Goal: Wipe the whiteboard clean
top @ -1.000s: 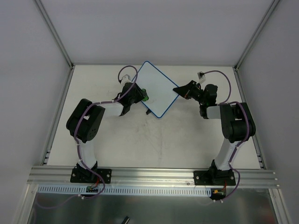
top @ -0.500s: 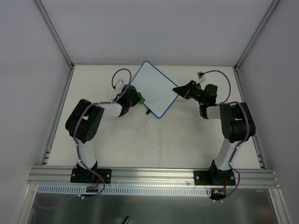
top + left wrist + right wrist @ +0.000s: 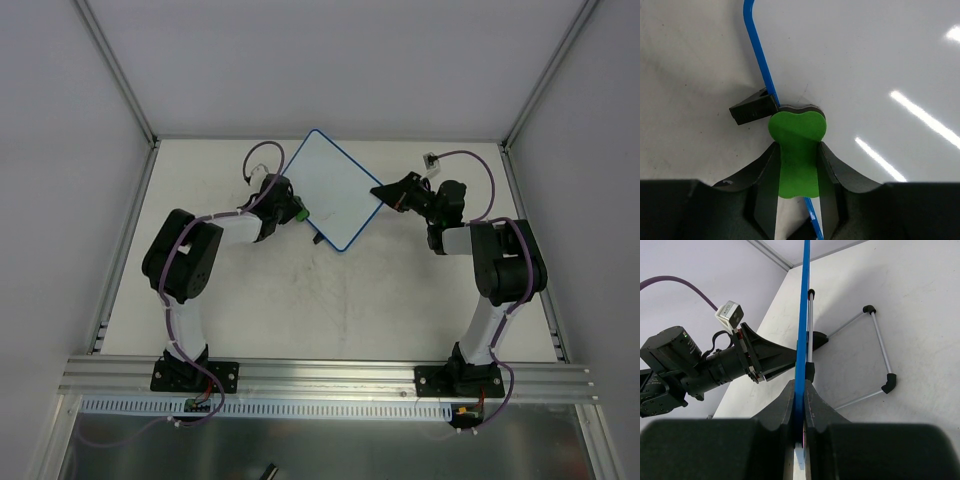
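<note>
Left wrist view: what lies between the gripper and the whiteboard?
A green eraser, pinched in the left gripper, touches the whiteboard at its blue rim; left wrist view.

Whiteboard (image 3: pixel 330 190) blocks rear centre; table (image 3: pixel 330 300) in front of it open.

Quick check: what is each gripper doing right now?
Left gripper: closed, holding the green eraser.
Right gripper: closed on the edge of the whiteboard.
</note>
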Controlling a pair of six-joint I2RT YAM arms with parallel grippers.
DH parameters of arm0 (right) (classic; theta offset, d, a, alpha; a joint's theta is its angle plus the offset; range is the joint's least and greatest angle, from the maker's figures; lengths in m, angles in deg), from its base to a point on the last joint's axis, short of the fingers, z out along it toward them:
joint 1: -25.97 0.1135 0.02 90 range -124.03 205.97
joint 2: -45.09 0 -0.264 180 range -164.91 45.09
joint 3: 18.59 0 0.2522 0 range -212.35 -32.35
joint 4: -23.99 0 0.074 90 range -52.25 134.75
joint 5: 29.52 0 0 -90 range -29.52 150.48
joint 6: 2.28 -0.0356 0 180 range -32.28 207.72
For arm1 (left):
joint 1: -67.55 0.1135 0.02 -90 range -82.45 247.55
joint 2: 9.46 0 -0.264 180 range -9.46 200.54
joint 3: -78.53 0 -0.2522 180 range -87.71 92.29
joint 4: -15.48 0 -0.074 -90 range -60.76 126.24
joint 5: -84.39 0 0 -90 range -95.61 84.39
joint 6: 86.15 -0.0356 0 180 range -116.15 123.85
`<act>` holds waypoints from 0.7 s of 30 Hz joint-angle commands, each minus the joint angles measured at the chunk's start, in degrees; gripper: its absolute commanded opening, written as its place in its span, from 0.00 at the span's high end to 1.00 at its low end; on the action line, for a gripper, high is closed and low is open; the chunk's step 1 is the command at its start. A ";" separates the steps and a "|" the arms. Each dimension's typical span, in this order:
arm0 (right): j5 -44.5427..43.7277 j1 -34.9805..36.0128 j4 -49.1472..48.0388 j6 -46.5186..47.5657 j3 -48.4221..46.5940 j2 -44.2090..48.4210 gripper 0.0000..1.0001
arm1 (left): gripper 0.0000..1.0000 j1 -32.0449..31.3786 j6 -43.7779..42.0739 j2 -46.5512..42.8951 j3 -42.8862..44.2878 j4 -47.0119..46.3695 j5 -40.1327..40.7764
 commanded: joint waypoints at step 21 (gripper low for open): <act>3.24 0.74 -7.17 -1.02 -1.28 0.63 1.00 | 1.00 -8.83 -19.67 0.75 -4.47 -14.75 -14.25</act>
